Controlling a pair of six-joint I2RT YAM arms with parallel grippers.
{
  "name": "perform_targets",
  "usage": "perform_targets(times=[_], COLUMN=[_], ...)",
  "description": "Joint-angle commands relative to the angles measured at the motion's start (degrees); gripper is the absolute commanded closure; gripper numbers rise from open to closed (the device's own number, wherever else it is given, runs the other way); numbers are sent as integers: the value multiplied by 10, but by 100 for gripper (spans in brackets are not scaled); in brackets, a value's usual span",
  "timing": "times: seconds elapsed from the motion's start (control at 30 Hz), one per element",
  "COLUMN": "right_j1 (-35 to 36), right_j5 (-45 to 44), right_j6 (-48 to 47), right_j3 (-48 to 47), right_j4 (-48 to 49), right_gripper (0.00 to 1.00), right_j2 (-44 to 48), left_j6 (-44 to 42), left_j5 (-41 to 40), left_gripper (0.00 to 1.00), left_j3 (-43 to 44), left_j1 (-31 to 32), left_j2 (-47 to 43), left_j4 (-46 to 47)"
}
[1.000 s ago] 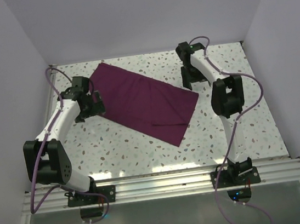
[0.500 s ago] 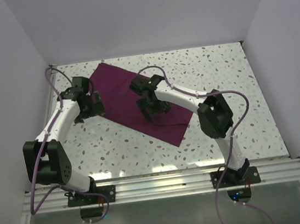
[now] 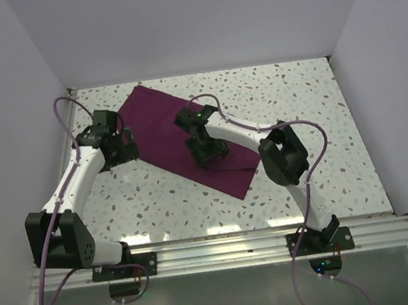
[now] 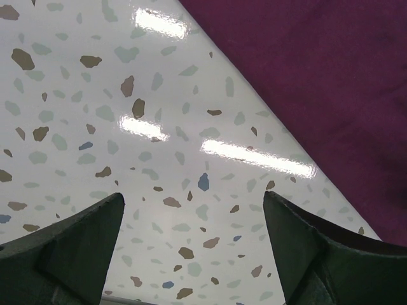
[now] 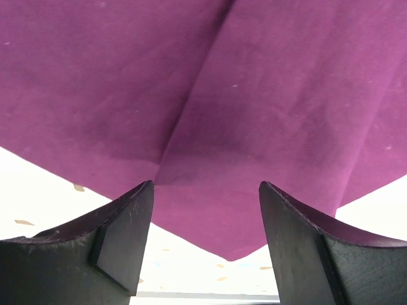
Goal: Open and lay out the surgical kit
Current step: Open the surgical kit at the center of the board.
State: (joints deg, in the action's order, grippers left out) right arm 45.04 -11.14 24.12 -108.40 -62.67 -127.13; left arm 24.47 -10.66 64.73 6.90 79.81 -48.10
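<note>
- The left hand [image 3: 122, 144] sits left of centre in the overhead view. Its jaws are spread wide with nothing between them.
- In its wrist view, the left hand [image 4: 192, 203] has only speckled tabletop [image 4: 95, 114] between its two dark fingers.
- The wrap [image 4: 318, 76] fills the upper right of that view. Its straight edge runs diagonally down to the lower right, close by the right-hand finger.
- The right hand [image 3: 208, 152] is at the centre of the overhead view, reaching in over the wrap [image 3: 159, 128].
- In its own wrist view, the right hand [image 5: 205, 187] is open, with a gap between the fingers and no cloth pinched.
- There the wrap [image 5: 267, 82] covers most of the frame. A crease runs from the top centre down towards the left finger.
- One corner of the wrap points down at the bottom centre, between the fingers.
- White tabletop [image 5: 38, 197] shows at the lower left and lower right of that view.
- Seen from overhead, the maroon wrap lies flat as a slanted rectangle, running from upper left of centre down to the centre.
- The tabletop [image 3: 331, 90] around it is speckled white.
</note>
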Motion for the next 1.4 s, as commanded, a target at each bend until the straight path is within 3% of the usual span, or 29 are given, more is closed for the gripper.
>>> perform_targets(times=[0.0,0.27,0.37,0.7,1.17,1.27,1.3,1.37], right_j1=[10,29,30,30,30,30,29,29], right_j5=[12,6,-6,-35,-59,-56,-53,-54], right_j6=[8,8,14,15,10,8,5,3], right_j3=[-19,2,9,21,-34,-40,-39,-37], right_j4=[-4,7,9,8,-10,-11,-9,-7], right_gripper=[29,32,43,64,76,88,97,100], right_j2=[23,1,-8,-11,-28,-42,-44,-50], left_j6=[4,4,3,0,-1,-1,-1,-3], left_j5=[-12,-8,-7,-7,-2,-2,-3,-5], left_gripper=[5,5,5,5,6,6,6,6], left_j3=[-2,6,7,7,5,8,10,15], left_j1=[1,1,1,1,1,1,2,1], left_j2=[-22,-18,-16,-16,-17,-17,-17,-19], left_j4=[3,5,5,4,5,2,1,-4])
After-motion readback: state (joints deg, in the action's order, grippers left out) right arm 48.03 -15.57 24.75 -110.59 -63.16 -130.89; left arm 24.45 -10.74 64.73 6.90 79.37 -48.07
